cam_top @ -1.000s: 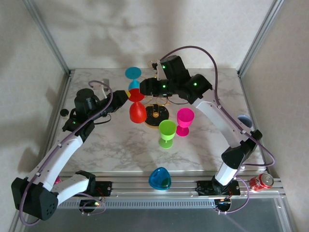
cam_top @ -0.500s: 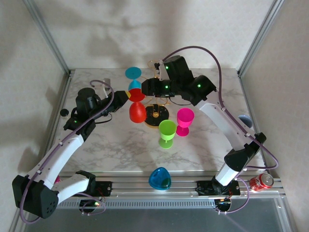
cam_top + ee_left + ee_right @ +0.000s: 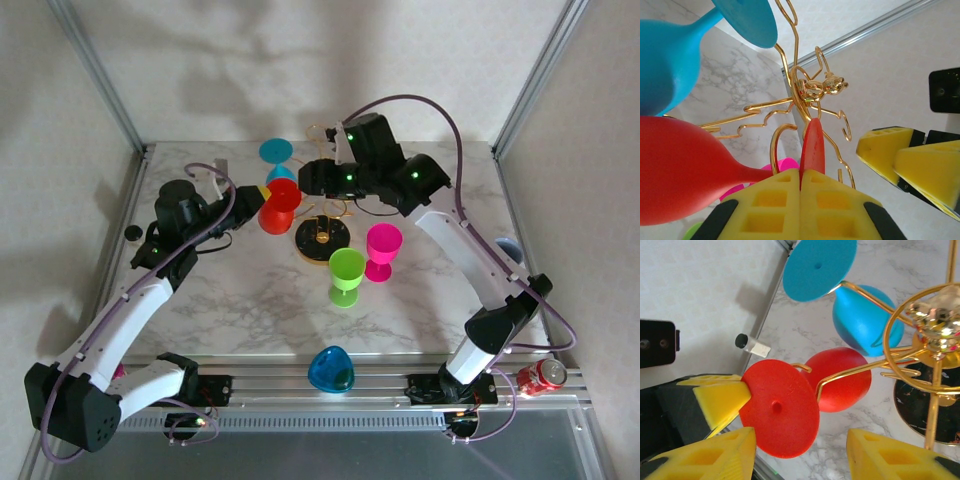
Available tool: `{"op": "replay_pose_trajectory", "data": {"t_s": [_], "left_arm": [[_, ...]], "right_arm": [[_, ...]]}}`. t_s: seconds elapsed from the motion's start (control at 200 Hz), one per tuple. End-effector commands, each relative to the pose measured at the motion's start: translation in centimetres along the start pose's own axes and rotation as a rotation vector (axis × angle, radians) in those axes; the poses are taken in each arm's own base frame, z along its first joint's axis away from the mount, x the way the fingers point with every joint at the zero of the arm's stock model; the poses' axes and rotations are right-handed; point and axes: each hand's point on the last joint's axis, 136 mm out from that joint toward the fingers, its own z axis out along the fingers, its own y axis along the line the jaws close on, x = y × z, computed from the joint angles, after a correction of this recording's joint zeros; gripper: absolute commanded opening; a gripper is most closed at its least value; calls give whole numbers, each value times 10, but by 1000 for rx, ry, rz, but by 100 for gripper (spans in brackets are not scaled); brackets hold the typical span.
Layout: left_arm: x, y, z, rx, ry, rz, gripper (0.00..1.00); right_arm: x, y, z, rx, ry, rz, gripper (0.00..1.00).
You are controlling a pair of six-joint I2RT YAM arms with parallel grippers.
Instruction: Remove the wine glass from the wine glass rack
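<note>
A red wine glass [image 3: 276,208] hangs tilted on an arm of the gold wire wine glass rack [image 3: 322,237], bowl toward the left. My left gripper [image 3: 260,198] is shut on the rim of its round foot [image 3: 813,142], the yellow pads [image 3: 771,200] pressed together on the thin red edge. In the right wrist view the red foot [image 3: 779,407] faces the camera, with the rack's wire [image 3: 860,372] running under it. My right gripper [image 3: 801,436] stands open just beside that foot, holding nothing. A blue wine glass [image 3: 278,165] hangs on the arm behind.
A green glass [image 3: 346,275] and a pink glass [image 3: 382,250] stand upright just in front of the rack's black base. Another blue glass [image 3: 331,370] lies at the near edge, and a soda can [image 3: 540,377] sits at the near right. A small vial [image 3: 752,345] lies by the left frame.
My left gripper has shut on the red glass's foot. The red bowl has swung up and to the left from where it hung. The right arm barely moved.
</note>
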Motion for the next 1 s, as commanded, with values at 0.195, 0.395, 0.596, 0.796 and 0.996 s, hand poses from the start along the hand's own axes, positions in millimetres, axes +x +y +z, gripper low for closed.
{"op": "replay_pose_trajectory", "data": {"t_s": [0.195, 0.395, 0.596, 0.796, 0.996], "left_arm": [[-12, -21, 6, 49, -1, -39, 0], [-15, -25, 7, 59, -1, -78, 0], [-20, -31, 7, 70, -11, -119, 0], [-25, -31, 7, 68, -30, -137, 0], [-26, -30, 9, 73, -36, -148, 0]], "right_arm": [[-11, 12, -18, -42, -62, -16, 51], [-11, 14, -19, -54, -64, -16, 51], [-12, 16, -21, -62, -70, -17, 51], [-13, 18, -22, -68, -74, -16, 51], [-13, 18, -23, -70, -78, -17, 51]]}}
